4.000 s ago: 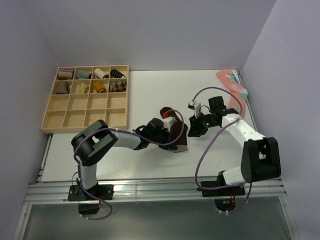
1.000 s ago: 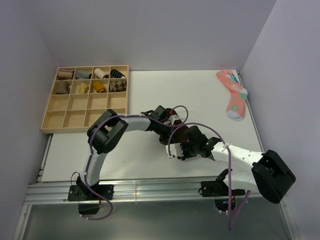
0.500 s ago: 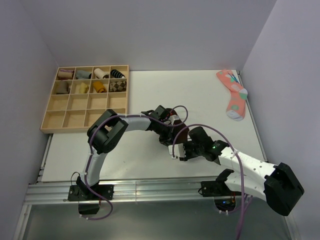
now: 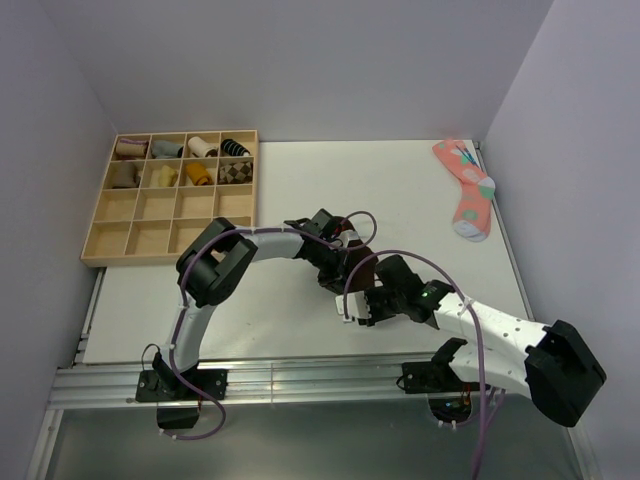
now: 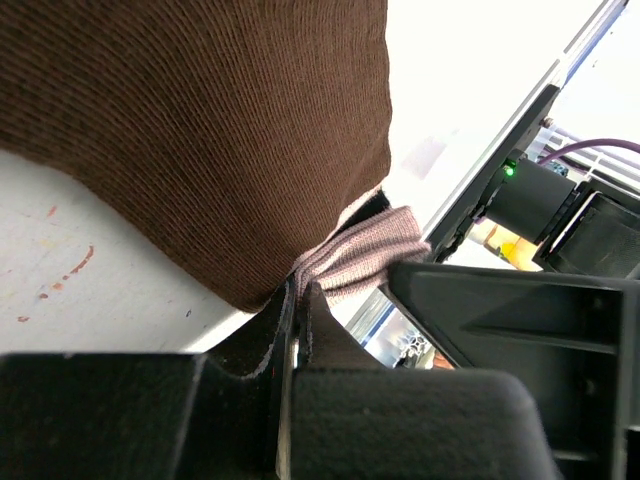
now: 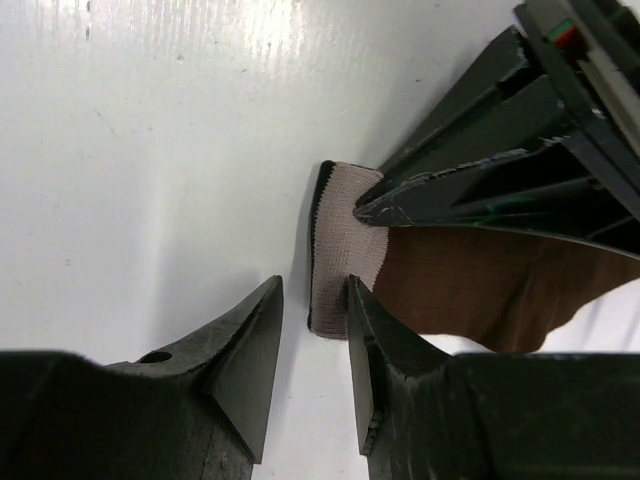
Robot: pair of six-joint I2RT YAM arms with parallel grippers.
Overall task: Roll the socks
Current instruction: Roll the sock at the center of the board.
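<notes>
The dark brown sock (image 4: 366, 268) lies bunched mid-table, its pale grey cuff (image 6: 345, 250) at the near end. In the left wrist view the brown knit (image 5: 200, 130) fills the top, and my left gripper (image 5: 297, 297) is shut on the fabric where brown meets the pale cuff (image 5: 365, 255). From above, the left gripper (image 4: 340, 272) sits at the sock's left edge. My right gripper (image 6: 312, 300) is open just short of the cuff, and its right finger (image 6: 375, 350) touches the cuff's corner. In the top view the right gripper (image 4: 358, 308) is at the sock's near side.
A wooden compartment tray (image 4: 110, 235) with several small sock bundles in its far cells stands at the back left. A pink dotted sock (image 4: 468, 190) lies at the far right by the wall. The left gripper's black fingers (image 6: 480, 180) press close above the cuff.
Since four seconds ago the right arm has swung from the sock's far right side to its near side. Over the last second it shifted only slightly; the left gripper kept its hold.
</notes>
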